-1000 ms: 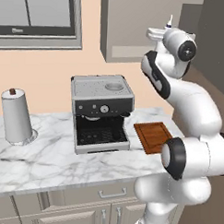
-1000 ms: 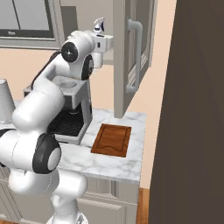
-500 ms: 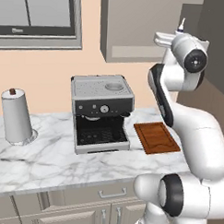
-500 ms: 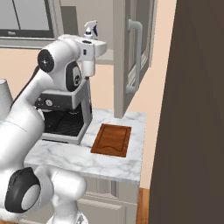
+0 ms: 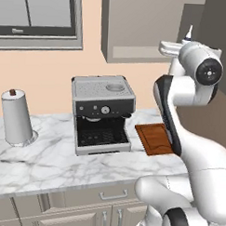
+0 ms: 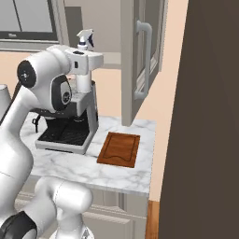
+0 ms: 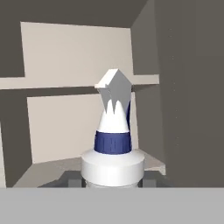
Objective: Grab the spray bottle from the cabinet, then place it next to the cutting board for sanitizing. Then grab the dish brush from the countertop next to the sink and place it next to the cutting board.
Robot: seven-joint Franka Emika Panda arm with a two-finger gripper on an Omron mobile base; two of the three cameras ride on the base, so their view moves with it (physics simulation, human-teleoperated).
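Change: the arm has swung round over the last second, and the spray bottle (image 6: 85,40) rides with the hand, its trigger head standing just above the wrist, left of the open cabinet door (image 6: 140,56).
Meaning for the task: the bottle looks to be out of the cabinet (image 5: 137,27) and in carry, so the first fetch seems done and the set-down is next; the brush step is not yet begun.
Gripper: in the hand view the gripper (image 7: 112,179) has the bottle's white shoulder and blue collar seated between its tips, so I judge it clamped on the bottle, though the contact itself is hidden under the bottle's body.
Spray bottle: held upright, high above the coffee machine (image 5: 102,113) and well clear of the countertop (image 5: 47,163).
Cutting board: the cutting board (image 6: 119,149) lies flat on the countertop just right of the coffee machine, with nothing on it.
Edges: the board sits near the right end of the marble; beyond that a tall dark panel (image 6: 205,116) closes the side, and the open door hangs above the board's far end.
Open room: bare marble shows in front of the board and in the narrow strip between board and coffee machine; the front strip seems the safer landing.
Other: a paper towel roll (image 5: 16,118) stands far left of the coffee machine.
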